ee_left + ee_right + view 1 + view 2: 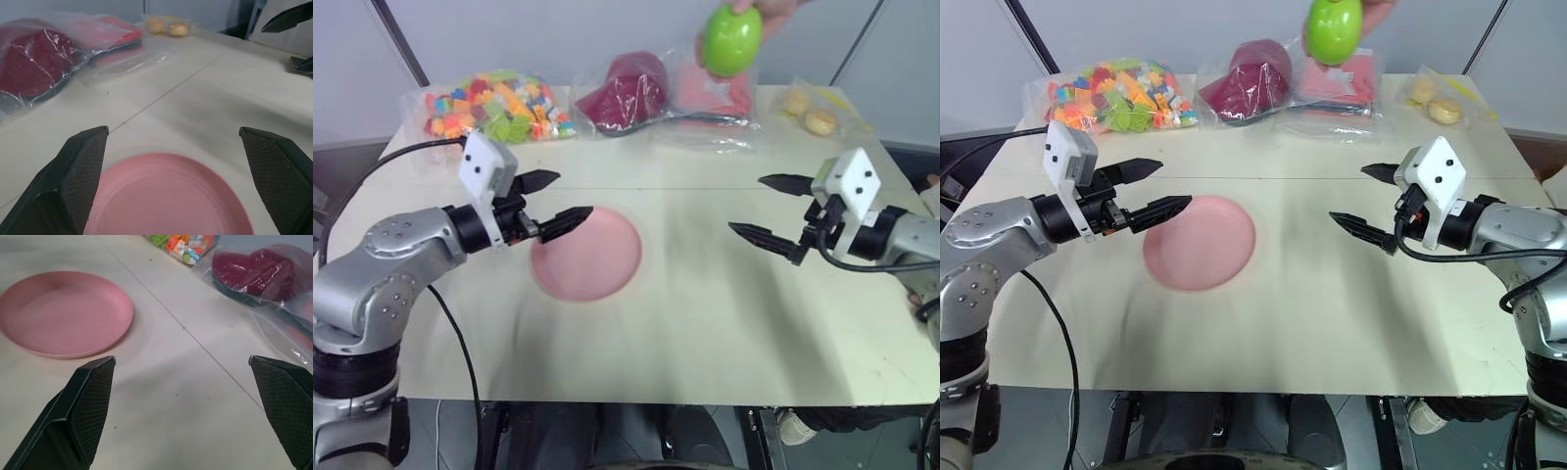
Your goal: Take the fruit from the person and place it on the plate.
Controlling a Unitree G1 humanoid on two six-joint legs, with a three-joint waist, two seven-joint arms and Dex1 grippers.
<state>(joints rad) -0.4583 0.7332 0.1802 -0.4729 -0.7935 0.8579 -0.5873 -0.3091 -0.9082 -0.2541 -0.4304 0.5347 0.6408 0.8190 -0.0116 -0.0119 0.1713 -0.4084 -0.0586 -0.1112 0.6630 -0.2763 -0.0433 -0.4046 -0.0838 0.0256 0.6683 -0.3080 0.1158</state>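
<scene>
My left gripper (554, 202) hangs with its two black fingers spread wide and holding nothing, its tips above the near-left edge of the plate. My right gripper (1363, 199) hangs level with it across the table, fingers just as far apart, also holding nothing; the two point toward each other.

Beneath them is a cream table (705, 323) with a thin seam running across it. Beyond the grippers, a pale grey wall (558, 39) rises behind the far table edge.

Between the grippers, closer to my left one, lies the plate (592, 262), pink, round and bare.

Along the far edge, well beyond both grippers, sit clear bags: coloured blocks (494, 106), a dark red item (626, 90), a flat red item (720, 93) and pale yellow rounds (811, 110).

The fruit (732, 39), shiny green, is held up in the person's hand (773, 12), past the bags and apart from both grippers, nearer my right.
</scene>
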